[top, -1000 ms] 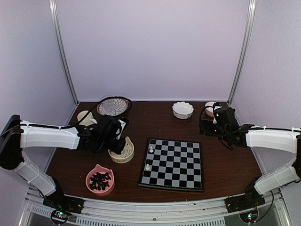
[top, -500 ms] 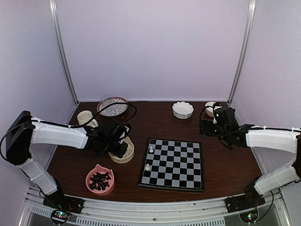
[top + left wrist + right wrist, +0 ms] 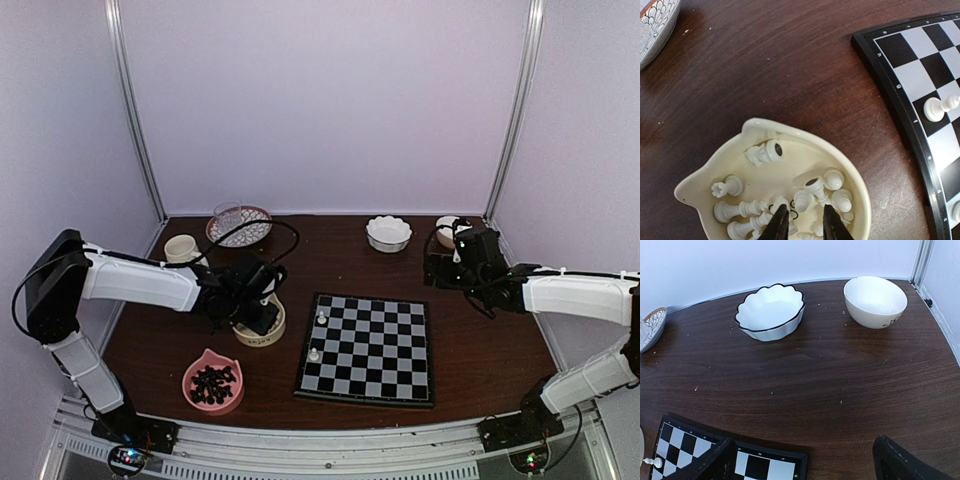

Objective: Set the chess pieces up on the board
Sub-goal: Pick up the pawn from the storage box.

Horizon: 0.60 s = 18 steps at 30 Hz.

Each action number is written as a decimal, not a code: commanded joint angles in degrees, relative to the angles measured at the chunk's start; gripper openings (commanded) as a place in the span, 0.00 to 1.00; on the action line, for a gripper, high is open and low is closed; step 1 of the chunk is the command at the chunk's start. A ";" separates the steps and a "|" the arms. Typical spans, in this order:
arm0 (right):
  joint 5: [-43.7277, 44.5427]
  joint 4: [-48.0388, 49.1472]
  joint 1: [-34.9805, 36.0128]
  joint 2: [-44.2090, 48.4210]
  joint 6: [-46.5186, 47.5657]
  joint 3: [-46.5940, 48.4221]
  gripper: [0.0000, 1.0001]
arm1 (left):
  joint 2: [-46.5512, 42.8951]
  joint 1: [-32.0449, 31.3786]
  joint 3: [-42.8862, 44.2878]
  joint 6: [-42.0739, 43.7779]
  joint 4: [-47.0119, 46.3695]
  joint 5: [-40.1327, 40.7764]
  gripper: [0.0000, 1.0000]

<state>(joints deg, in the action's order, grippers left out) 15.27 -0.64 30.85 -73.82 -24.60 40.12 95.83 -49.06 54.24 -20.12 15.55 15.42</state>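
Two pieces (image 3: 321, 317) stand on the board (image 3: 370, 350), the left gripper (image 3: 802, 221) hangs narrowly parted over the bowl (image 3: 754, 123), its grip impossible to tell, the right gripper (image 3: 802, 462) wide apart.

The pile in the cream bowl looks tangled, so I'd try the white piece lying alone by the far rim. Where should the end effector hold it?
Take the lone piece by its narrow waist, coming straight down and closing across its length. It lies on its side, hollow base toward the board, with bare bowl floor around it.
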 commanded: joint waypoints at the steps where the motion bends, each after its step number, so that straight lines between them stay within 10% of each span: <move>1: 0.03 -0.23 0.35 0.25 -0.18 0.66 0.98 | 1.40 0.37 2.07 0.06 0.70 -0.52 0.26; 18: -0.14 -0.32 0.35 0.08 -0.18 0.75 0.98 | 3.51 1.07 3.39 -0.01 1.59 -1.26 0.22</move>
<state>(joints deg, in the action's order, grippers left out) 15.25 -0.64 30.85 -73.82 -24.60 40.12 98.39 -48.51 55.94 -20.10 17.06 15.07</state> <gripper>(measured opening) 0.977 0.221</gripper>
